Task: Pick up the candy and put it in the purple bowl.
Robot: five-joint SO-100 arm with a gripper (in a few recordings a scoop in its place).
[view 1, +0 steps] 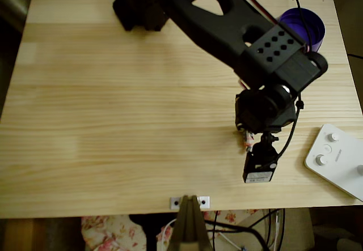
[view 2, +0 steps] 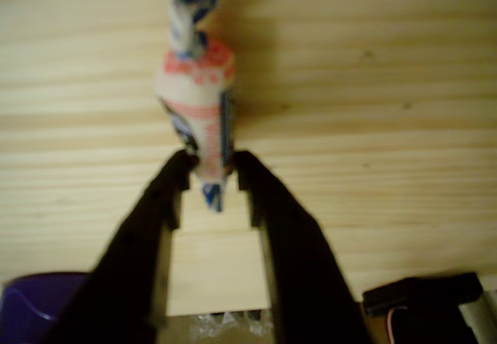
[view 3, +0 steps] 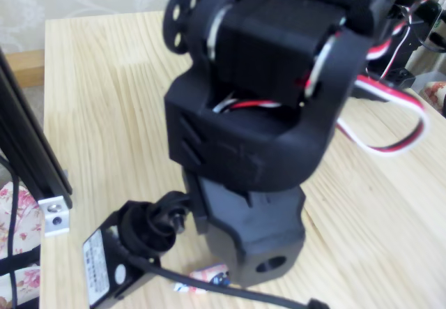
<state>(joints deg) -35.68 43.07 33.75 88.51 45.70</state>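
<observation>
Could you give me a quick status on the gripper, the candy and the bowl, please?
Gripper shut on candy, low over the table. Purple bowl at far right corner, without the candy. Arm overhangs the bowl's near side.

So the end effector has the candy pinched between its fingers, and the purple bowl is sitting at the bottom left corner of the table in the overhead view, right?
Not quite. The end effector does pinch the candy, but the overhead view shows the purple bowl at the table's top right corner, not bottom left.
</observation>
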